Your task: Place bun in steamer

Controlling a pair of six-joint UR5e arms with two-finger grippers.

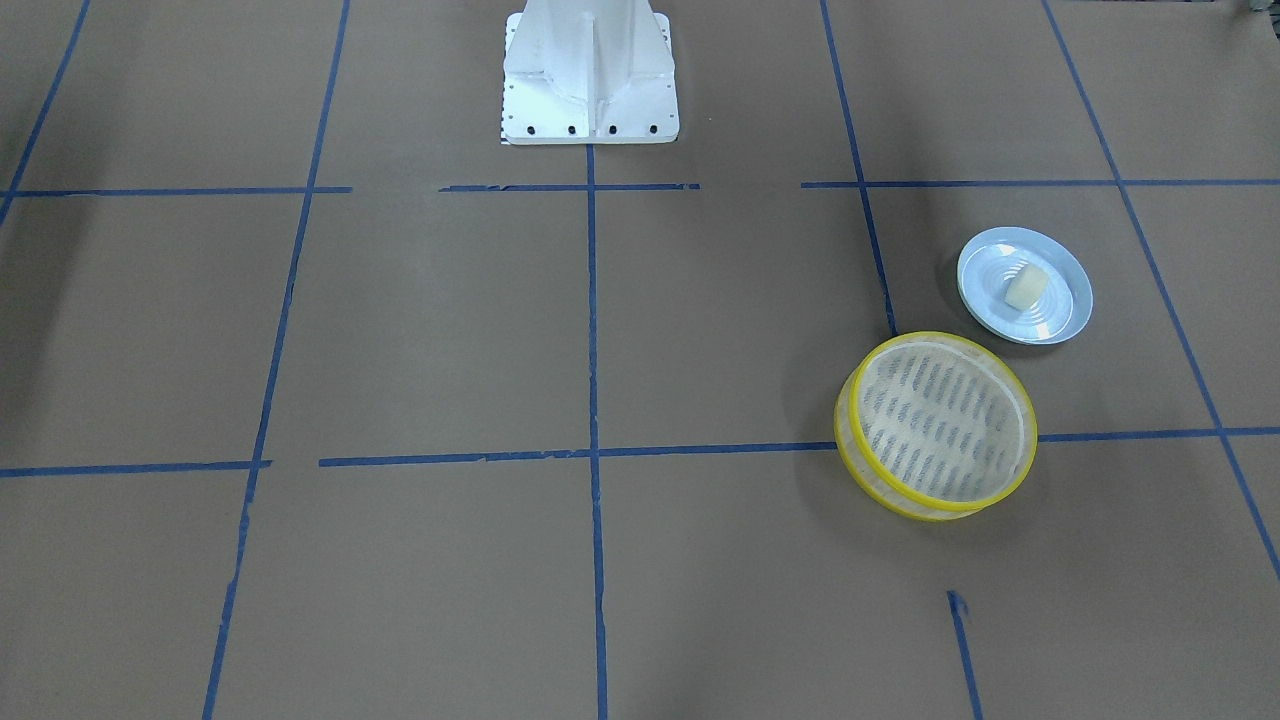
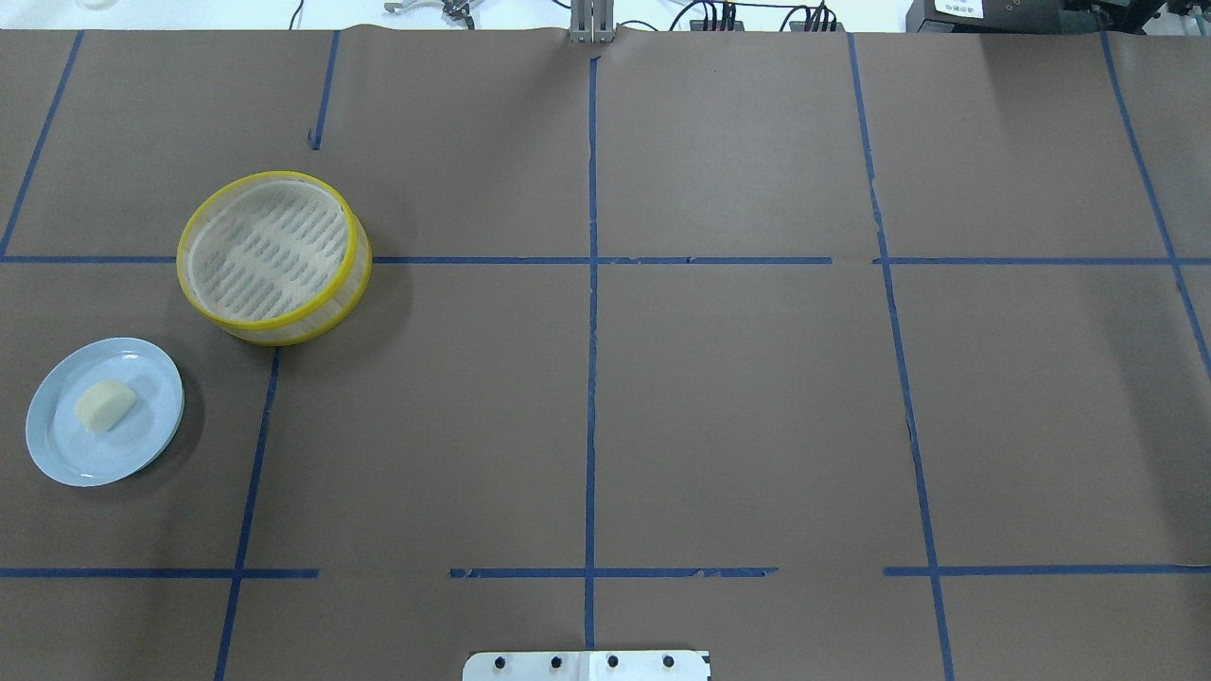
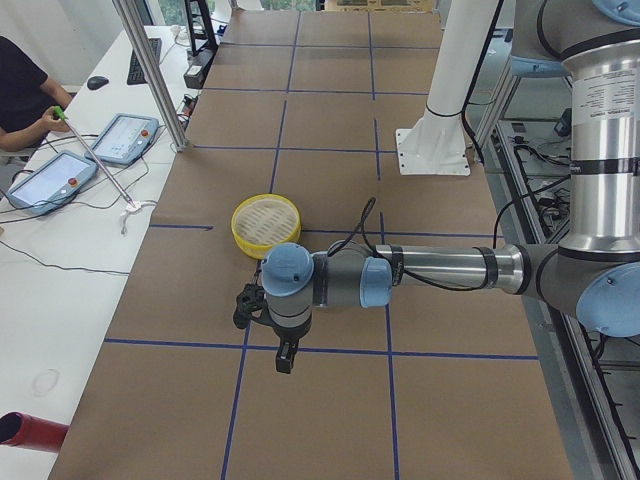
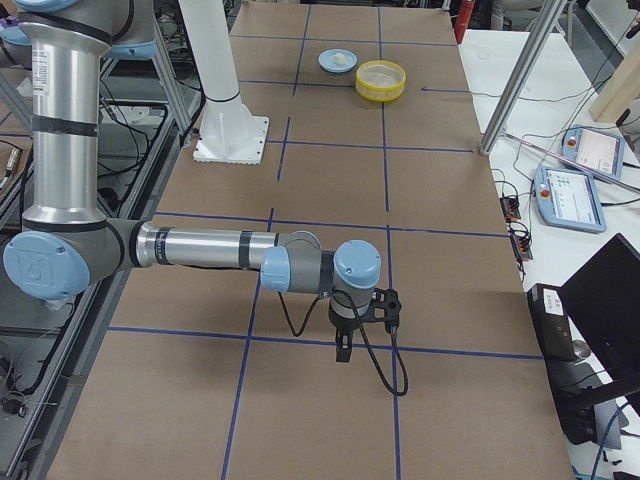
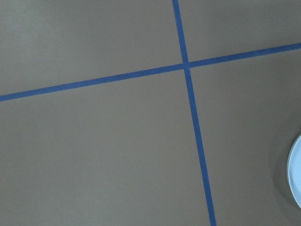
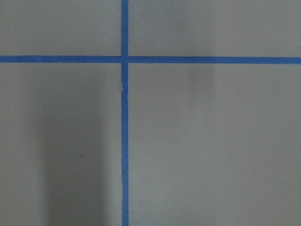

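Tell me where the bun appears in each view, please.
Front-facing: right of centre, bun on the light-blue plate.
Overhead: far left, on the plate.
Exterior left: hidden behind the left arm.
Exterior right: top, on the plate.
Left wrist: absent; only the plate's rim.
Right wrist: absent.
Shared landmark: the yellow-rimmed steamer beside the plate.

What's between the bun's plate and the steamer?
Nothing; just bare brown paper between the plate and the steamer, which sit apart. Clearest in the overhead view.
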